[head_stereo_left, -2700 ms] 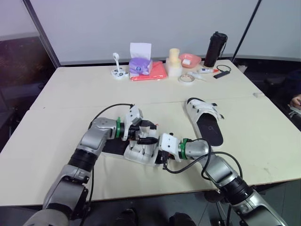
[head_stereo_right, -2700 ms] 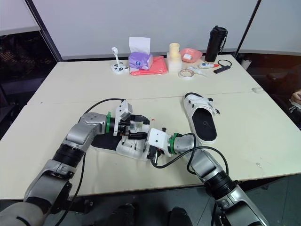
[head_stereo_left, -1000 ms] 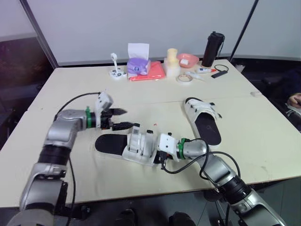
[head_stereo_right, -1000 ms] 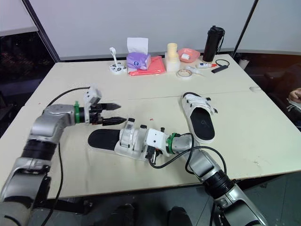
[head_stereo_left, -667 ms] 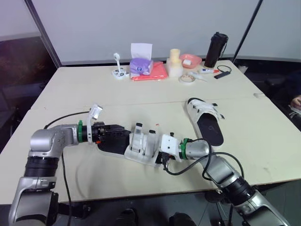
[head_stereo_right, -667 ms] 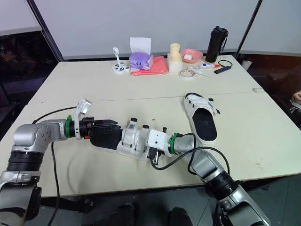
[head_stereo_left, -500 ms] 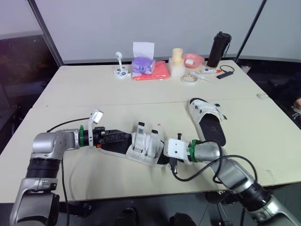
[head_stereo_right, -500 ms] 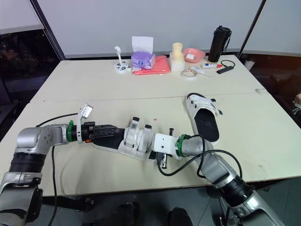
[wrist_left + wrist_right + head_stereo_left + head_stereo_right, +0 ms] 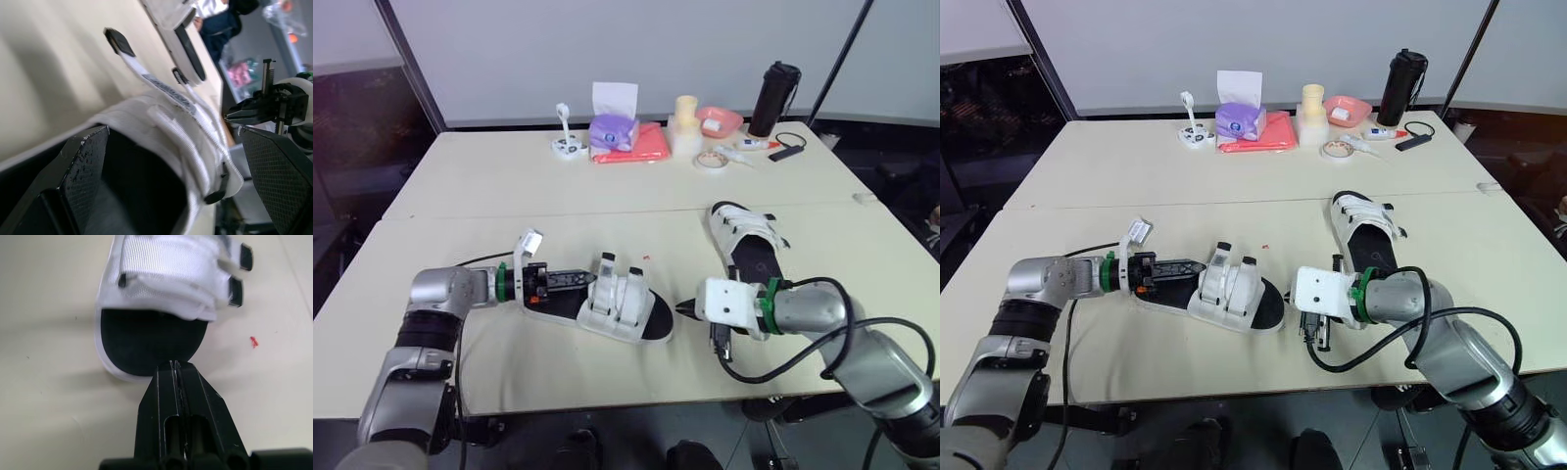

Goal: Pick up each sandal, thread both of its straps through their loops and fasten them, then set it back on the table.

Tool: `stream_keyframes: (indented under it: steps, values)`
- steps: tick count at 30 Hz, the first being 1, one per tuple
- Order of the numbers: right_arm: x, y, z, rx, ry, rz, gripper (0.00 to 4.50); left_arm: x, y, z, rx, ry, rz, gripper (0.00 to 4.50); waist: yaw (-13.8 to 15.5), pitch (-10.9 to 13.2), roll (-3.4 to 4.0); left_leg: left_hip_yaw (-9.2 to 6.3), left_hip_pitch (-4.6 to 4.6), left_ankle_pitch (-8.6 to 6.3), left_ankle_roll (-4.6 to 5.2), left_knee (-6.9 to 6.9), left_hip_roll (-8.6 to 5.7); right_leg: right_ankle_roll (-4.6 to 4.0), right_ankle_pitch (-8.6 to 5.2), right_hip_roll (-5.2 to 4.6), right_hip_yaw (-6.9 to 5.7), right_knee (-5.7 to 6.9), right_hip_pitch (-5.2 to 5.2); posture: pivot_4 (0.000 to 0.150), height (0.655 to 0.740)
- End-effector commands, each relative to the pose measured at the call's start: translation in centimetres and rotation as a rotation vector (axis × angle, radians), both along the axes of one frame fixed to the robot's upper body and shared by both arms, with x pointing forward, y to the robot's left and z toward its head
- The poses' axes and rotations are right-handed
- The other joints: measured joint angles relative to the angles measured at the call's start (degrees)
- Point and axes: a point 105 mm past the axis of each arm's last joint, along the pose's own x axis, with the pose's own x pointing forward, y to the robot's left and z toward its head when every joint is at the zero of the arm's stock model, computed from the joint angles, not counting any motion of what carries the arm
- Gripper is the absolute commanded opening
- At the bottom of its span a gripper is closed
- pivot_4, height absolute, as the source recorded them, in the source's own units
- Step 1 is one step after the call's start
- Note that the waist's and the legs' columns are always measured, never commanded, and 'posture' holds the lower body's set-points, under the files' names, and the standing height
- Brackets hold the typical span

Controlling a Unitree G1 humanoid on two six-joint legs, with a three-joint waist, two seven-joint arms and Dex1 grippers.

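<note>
Left fingers (image 9: 83,181) are spread above the lower-centre sandal's heel half, right fingers (image 9: 164,389) pressed together off the toe, so we reckon move on to the straps, left fingers still open.

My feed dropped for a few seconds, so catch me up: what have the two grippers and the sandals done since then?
The left gripper left the straps of the near sandal, lifted away, then came to its heel end, jaws open above the sole. The right gripper drew back from the toe end to the robot's right, jaws shut, now just apart from it. The other sandal stayed put.
</note>
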Motion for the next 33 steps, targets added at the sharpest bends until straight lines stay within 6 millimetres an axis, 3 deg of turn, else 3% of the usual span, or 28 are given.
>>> stream_keyframes:
  steps: [1, 14, 21, 24, 26, 27, 31, 33]
  values:
    - [-0.3, 0.1, 1.7, 0.001, -0.059, 0.008, 0.0, -0.7, -1.0, -1.4, 0.038, 0.071, -0.065, 4.42, -0.06, 0.0, 0.0, 0.01, 0.0, 0.0, 0.0, 0.0, 0.0, 0.0, 0.0, 0.0, 0.0, 0.0, 0.0, 0.15, 0.7344]
    - [-0.1, -0.3, 1.5, 0.001, -0.059, -0.02, 0.0, -2.4, -3.4, -1.7, 0.034, 0.152, -0.212, 4.42, -0.21, 0.0, 0.0, 0.06, 0.0, 0.0, 0.01, 0.0, 0.01, 0.0, 0.0, 0.0, 0.02, 0.05, -0.03, 0.15, 0.7344]
    - [0.0, -0.4, 1.4, -0.004, -0.059, -0.025, 0.0, -2.0, -5.5, -1.8, 0.014, 0.142, -0.231, 4.42, 0.07, 0.0, 0.0, 0.06, 0.0, 0.01, 0.01, 0.1, 0.0, 0.01, 0.0, 0.0, 0.02, 0.07, 0.0, 0.15, 0.7344]
    - [0.0, -0.4, 1.3, -0.004, -0.058, -0.03, 0.0, -1.6, -6.0, -1.8, 0.001, 0.139, -0.216, 3.61, -0.05, 0.0, 0.0, 0.06, 0.0, 0.01, 0.01, 0.15, -0.01, 0.01, 0.0, 0.0, 0.02, 0.09, 0.01, 0.15, 0.7344]
    - [0.0, -0.5, 1.2, -0.006, -0.056, -0.034, 0.0, -1.3, -6.2, -1.6, -0.016, 0.141, -0.198, 2.75, -0.11, 0.01, -0.02, 0.06, 0.0, 0.01, 0.01, 0.15, -0.01, 0.01, 0.0, 0.0, 0.02, 0.13, -0.01, 0.15, 0.7344]
    - [0.0, -0.5, 1.1, -0.008, -0.055, -0.036, 0.0, -1.2, -6.3, -1.5, -0.025, 0.144, -0.19, 2.02, -0.11, 0.02, -0.03, 0.06, 0.0, 0.01, 0.01, 0.15, -0.01, 0.01, 0.0, 0.0, 0.02, 0.2, -0.04, 0.15, 0.7344]
    - [0.0, -0.6, 0.9, -0.01, -0.051, -0.042, 0.0, -0.5, -6.7, -1.1, -0.061, 0.136, -0.144, 0.38, 0.19, 0.01, -0.03, 0.05, -0.02, 0.01, 0.01, 0.21, -0.02, 0.01, 0.0, -0.01, 0.02, 0.37, -0.08, 0.15, 0.7344]
    - [0.0, -0.6, 0.8, -0.009, -0.049, -0.044, 0.0, -0.1, -7.1, -0.3, -0.09, 0.117, -0.119, 0.09, 0.21, 0.02, -0.03, 0.04, 0.0, 0.02, 0.01, 0.34, -0.04, 0.02, 0.0, -0.05, 0.02, 0.54, -0.07, 0.15, 0.7344]
